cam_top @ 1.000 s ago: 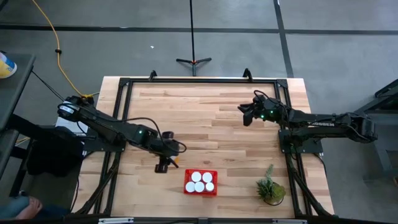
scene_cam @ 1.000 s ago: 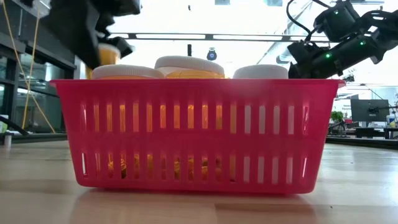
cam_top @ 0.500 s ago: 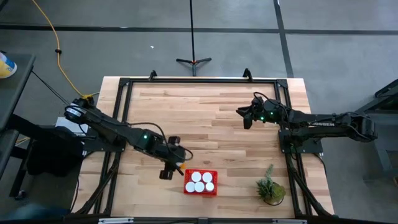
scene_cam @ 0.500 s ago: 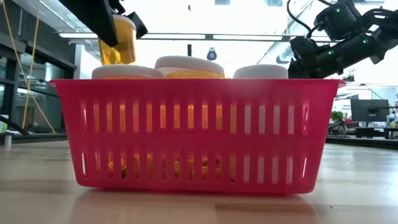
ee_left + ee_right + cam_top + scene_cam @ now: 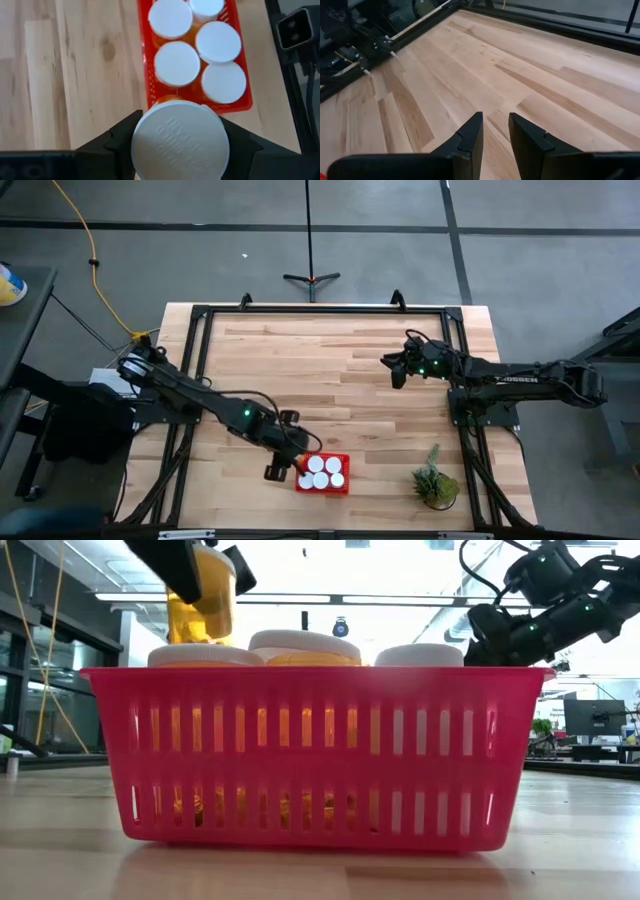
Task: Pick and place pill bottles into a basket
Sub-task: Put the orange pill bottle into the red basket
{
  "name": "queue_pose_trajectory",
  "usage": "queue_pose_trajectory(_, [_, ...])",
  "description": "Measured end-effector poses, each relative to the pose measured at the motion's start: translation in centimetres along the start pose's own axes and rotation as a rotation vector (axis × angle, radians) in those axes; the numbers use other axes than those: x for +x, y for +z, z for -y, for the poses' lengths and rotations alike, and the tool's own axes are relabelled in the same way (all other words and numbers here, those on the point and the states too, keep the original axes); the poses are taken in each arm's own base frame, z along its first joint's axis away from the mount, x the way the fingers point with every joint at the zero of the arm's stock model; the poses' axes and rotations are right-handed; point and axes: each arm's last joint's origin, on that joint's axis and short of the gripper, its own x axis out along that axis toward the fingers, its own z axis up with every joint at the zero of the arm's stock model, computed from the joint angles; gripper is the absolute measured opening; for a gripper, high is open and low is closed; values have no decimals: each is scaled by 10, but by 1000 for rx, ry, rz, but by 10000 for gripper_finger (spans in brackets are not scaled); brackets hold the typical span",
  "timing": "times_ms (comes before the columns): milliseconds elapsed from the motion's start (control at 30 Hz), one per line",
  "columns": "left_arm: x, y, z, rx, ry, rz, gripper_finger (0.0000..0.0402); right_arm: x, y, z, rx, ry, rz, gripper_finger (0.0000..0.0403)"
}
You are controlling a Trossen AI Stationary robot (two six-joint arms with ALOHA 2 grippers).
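Currently the left gripper [image 5: 180, 145] clamps one pill bottle [image 5: 180, 141], white ribbed cap over amber body, just above the red mesh basket [image 5: 145, 65] at its edge. Five white-capped bottles [image 5: 321, 471] stand inside the basket. Right gripper [image 5: 495, 131], fingers slightly parted around nothing, hangs well away from the basket.

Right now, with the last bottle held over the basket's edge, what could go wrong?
1. The left gripper holds its pill bottle above the basket rim at the left side; lowered here, it may catch the wall.
2. Five bottles already sit inside; the free corner looks tight, so the sixth could land on a cap.
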Motion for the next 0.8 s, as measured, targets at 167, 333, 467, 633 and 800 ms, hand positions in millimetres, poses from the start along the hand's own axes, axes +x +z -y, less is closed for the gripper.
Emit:
queue_pose_trajectory(167, [5, 5, 2, -19, -15, 17, 246, 0, -3, 1, -6, -16, -29, 84])
queue_pose_trajectory(333, [9, 6, 2, -37, -30, 15, 230, 0, -5, 2, -27, -25, -50, 84])
queue_pose_trajectory(467, [11, 4, 1, -42, -23, -5, 239, 0, -5, 3, -31, -34, -49, 84])
queue_pose_trajectory(633, [11, 4, 2, -44, -24, -2, 255, 0, -5, 3, -47, -38, -53, 84])
queue_pose_trajectory(800, [11, 4, 2, -45, -23, 1, 235, 0, -5, 3, -50, -38, -53, 84])
